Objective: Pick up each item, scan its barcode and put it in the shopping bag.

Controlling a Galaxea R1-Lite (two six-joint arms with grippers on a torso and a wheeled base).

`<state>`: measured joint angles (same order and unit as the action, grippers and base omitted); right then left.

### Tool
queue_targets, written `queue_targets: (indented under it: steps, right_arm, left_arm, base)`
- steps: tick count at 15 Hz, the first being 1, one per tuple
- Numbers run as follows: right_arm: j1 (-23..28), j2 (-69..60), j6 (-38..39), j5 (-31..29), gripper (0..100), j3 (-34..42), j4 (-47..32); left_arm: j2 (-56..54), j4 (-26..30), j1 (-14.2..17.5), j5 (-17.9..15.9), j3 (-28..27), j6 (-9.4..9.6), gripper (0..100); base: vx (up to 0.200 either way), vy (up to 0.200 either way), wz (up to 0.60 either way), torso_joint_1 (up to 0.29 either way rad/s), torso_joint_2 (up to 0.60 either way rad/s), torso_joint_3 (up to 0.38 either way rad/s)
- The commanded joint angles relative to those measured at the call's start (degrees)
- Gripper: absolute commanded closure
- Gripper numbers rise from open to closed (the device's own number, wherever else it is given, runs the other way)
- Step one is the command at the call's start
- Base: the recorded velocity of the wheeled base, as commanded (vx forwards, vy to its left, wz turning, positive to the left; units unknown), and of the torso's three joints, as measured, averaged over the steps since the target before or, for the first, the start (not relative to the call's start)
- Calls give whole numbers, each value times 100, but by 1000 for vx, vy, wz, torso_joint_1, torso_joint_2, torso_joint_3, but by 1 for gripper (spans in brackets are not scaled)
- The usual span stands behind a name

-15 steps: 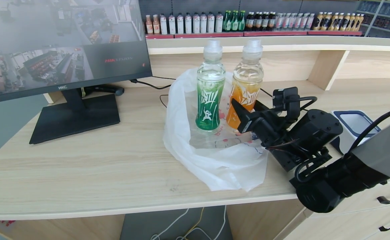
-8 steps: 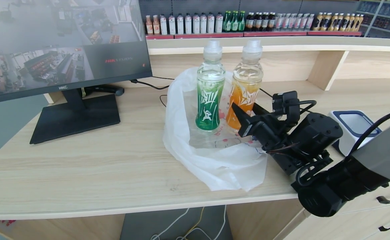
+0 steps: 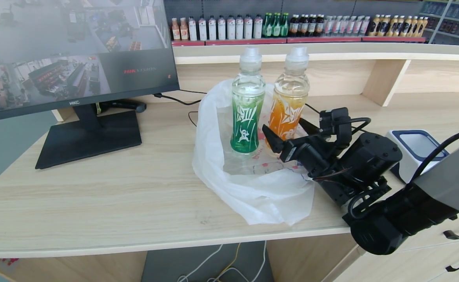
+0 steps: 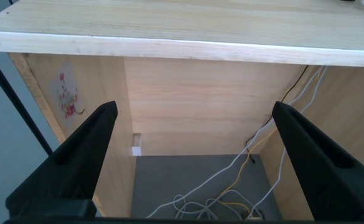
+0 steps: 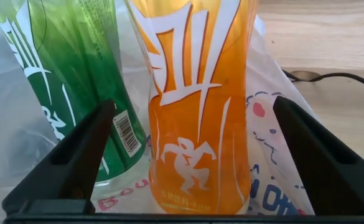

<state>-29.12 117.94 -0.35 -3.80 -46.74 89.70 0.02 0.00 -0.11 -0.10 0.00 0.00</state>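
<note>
we see the orange bottle (image 5: pixel 197 93) upright between the wide-open fingers of the right gripper (image 3: pixel 285 129), not touching them. left gripper (image 4: pixel 191 112) hangs open too.

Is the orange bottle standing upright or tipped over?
Upright: the orange bottle stands on the white shopping bag with its cap at the top, beside the green bottle, which is also upright.

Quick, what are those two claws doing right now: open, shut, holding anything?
Left claw: open, holding nothing.
Right claw: open, one finger on each side of the orange bottle, not gripping it.
</note>
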Motion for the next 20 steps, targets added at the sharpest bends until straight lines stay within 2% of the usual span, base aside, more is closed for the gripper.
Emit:
queue_targets:
  steps: [1,6,11,12,15,16,17,18,20]
  right_arm:
    - [3,-43,0,-6,0,7,30]
    - [-6,-580,9,2,0,323,30]
    - [12,-2030,-9,-6,0,1378,30]
    - [12,-2540,-70,-6,0,1756,30]
    - [355,-4174,-184,2,0,3549,30]
    - [364,-4201,-184,2,0,3584,30]
    - [469,-4772,-220,-6,0,4287,30]
    - [487,-5000,-281,11,0,4665,30]
    - [478,-5457,-307,20,0,4674,-348]
  left_arm:
    - [-2,0,2,1,0,0,0]
    - [-2,0,2,1,0,0,0]
    - [-2,0,2,1,0,0,0]
    - [-2,0,2,1,0,0,0]
    - [-2,0,2,1,0,0,0]
    - [-2,0,2,1,0,0,0]
    - [-2,0,2,1,0,0,0]
    - [-2,0,11,1,0,0,0]
    - [-2,0,2,1,0,0,0]
  base:
    - [0,0,0,0,0,0]
    - [0,0,0,0,0,0]
    - [0,0,0,0,0,0]
    - [0,0,0,0,0,0]
    - [0,0,0,0,0,0]
    - [0,0,0,0,0,0]
    - [0,0,0,0,0,0]
    - [0,0,0,0,0,0]
    - [0,0,0,0,0,0]
